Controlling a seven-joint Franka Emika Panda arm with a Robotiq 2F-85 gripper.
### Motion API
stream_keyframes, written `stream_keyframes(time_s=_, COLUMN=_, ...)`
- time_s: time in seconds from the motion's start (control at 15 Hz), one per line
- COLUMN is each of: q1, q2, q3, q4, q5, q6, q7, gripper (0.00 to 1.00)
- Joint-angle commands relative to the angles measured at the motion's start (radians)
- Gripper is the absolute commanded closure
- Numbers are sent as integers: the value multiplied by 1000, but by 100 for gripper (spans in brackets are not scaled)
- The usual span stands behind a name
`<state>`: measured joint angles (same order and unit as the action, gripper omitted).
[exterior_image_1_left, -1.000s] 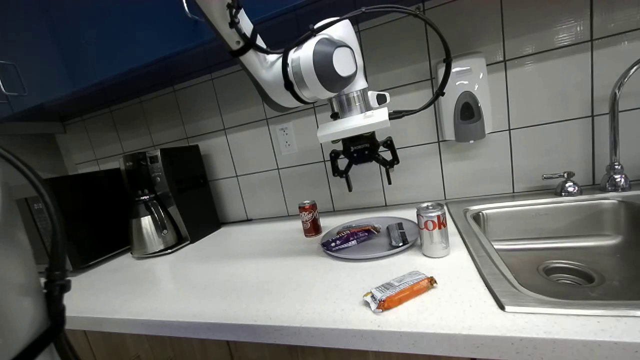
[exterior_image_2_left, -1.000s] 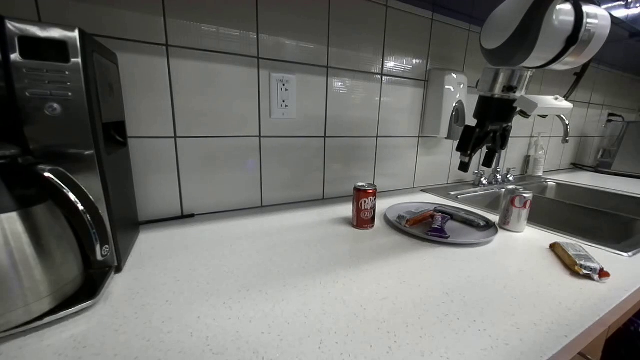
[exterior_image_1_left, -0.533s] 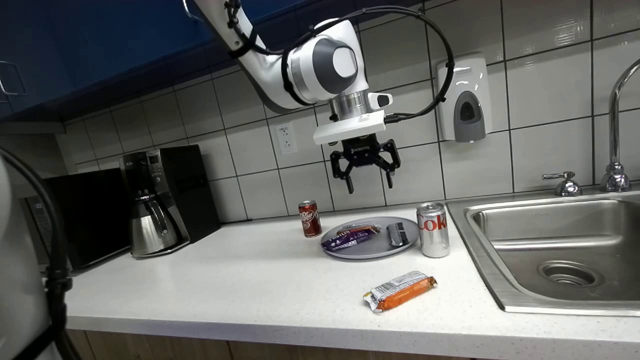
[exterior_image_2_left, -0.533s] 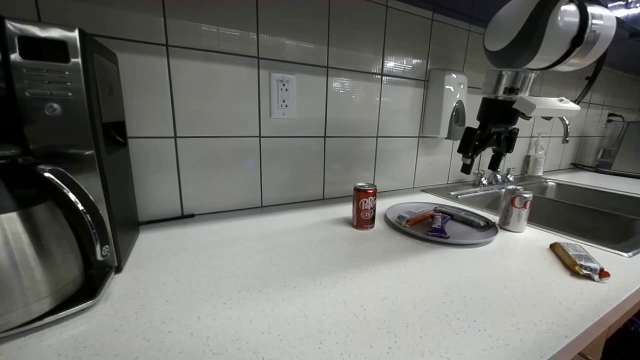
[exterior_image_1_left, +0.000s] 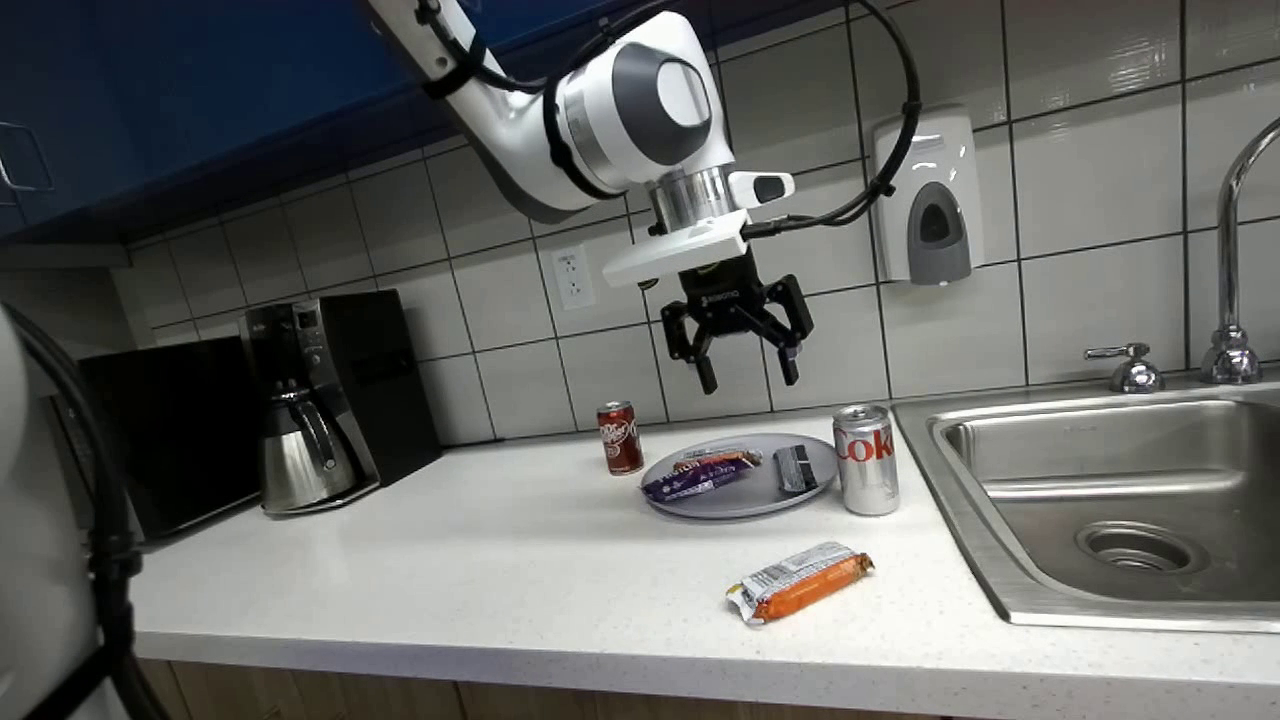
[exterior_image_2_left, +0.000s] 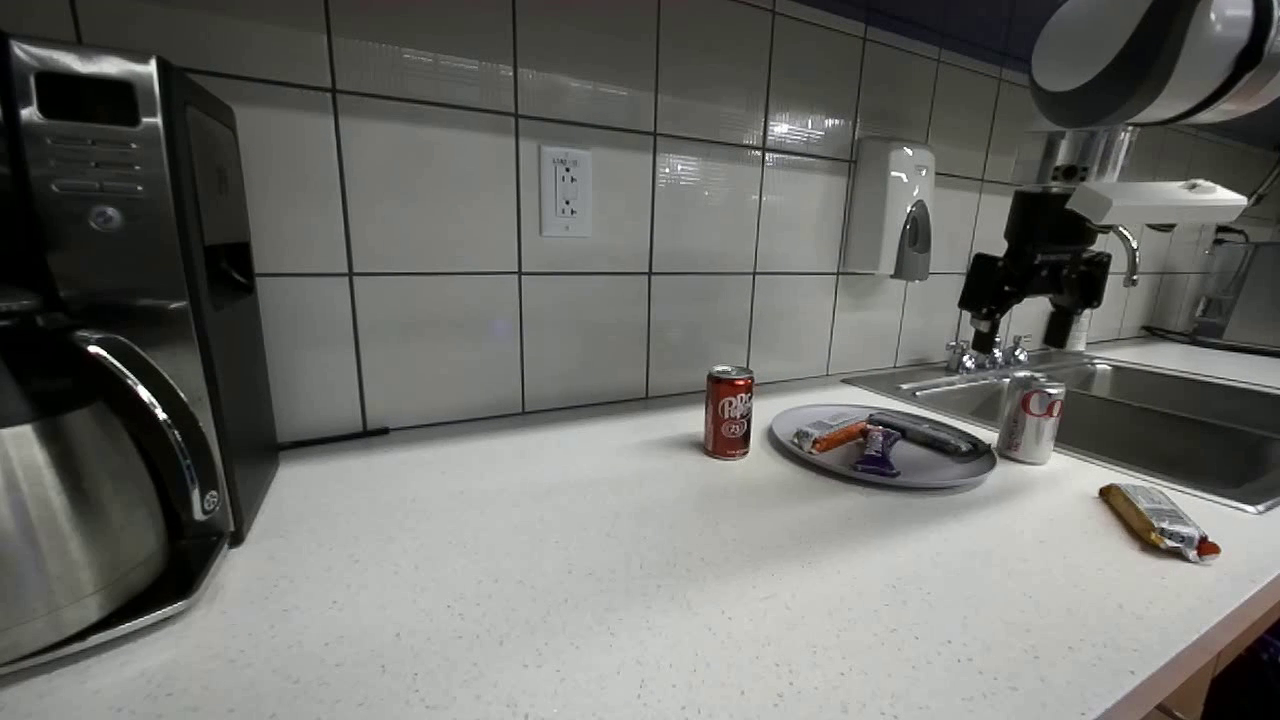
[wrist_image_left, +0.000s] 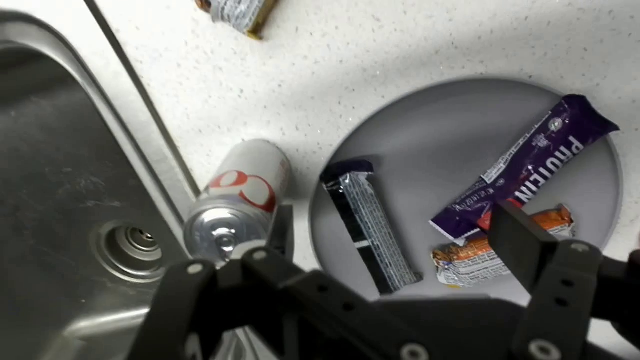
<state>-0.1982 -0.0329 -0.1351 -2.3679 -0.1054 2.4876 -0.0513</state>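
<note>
Black bar on plate; gripper overhead, spread wide and empty: seemingly a positioning step, any grasp calling for descent.

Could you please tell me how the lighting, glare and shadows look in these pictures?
In an exterior view, streaky reflections glare on the wall tiles; in an exterior view, the blue cabinets look dim; in the wrist view, a bright glint marks the top of the silver can, soft shadows lie on the counter, and the gripper looks dark.
</note>
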Motion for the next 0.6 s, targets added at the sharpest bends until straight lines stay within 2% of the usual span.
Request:
stream_keyframes(time_s=0.0, q1=0, q2=-96, q3=-19, q4=-83, q5=-43, q6=-69, q7=110, gripper=0)
stream_keyframes(time_s=0.53, q1=-18, q2=-173, q3=-41, q4=-193, q5=-30, q6=-102, q7=163, gripper=0)
